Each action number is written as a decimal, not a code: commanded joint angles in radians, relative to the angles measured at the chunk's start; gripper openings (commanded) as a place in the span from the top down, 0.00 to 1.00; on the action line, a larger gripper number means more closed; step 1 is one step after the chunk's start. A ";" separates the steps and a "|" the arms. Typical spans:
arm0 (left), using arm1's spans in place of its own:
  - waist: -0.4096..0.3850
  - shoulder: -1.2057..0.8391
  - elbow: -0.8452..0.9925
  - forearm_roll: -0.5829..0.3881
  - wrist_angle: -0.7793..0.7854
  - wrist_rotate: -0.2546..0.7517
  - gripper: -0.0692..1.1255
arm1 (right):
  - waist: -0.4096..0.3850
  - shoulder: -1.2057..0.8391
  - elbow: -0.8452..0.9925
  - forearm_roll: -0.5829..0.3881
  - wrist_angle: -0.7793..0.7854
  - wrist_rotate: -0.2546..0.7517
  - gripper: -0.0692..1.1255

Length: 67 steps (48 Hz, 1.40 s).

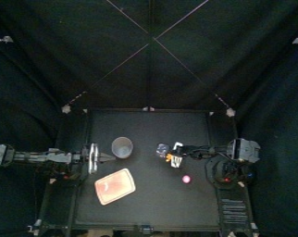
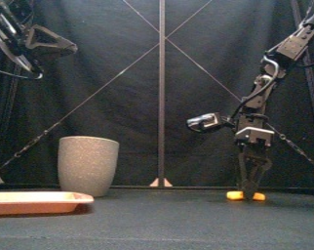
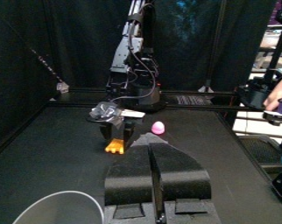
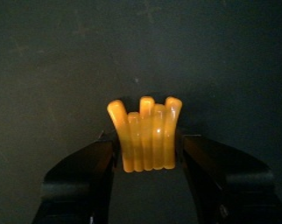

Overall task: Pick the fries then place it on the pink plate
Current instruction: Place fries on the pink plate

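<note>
The yellow-orange fries point(image 4: 146, 134) stand between the jaws of my right gripper point(image 4: 150, 162), which press on both sides of them. In the front view the right gripper point(image 2: 247, 184) points straight down at the table, with the fries point(image 2: 234, 195) showing at its tips. From above, the right gripper point(image 1: 174, 157) is right of centre. The pink plate point(image 1: 115, 187) lies flat at the front left, also seen as the plate point(image 2: 36, 202) in the front view. My left gripper point(image 3: 160, 179) is shut and empty, held high at the left point(image 2: 19, 39).
A tall grey speckled cup point(image 1: 122, 146) stands behind the plate, left of the right gripper; cup point(image 2: 88, 166). A small pink toy point(image 1: 186, 179) lies in front of the right gripper, and the toy point(image 3: 158, 128) shows in the left wrist view.
</note>
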 commanded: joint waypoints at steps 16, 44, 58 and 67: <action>-0.002 0.005 -0.014 -0.002 -0.012 0.003 0.95 | 0.176 -0.095 -0.152 0.052 -0.002 0.067 0.41; 0.040 0.006 -0.012 -0.034 -0.012 0.000 0.95 | 0.437 0.327 -0.692 0.048 -0.149 0.178 0.42; 0.041 0.005 -0.006 -0.054 -0.012 0.002 0.95 | 0.431 0.509 -0.934 0.046 -0.133 0.179 0.41; 0.041 0.005 -0.003 -0.054 -0.012 0.002 0.95 | 0.430 0.569 -1.026 0.043 -0.084 0.178 0.37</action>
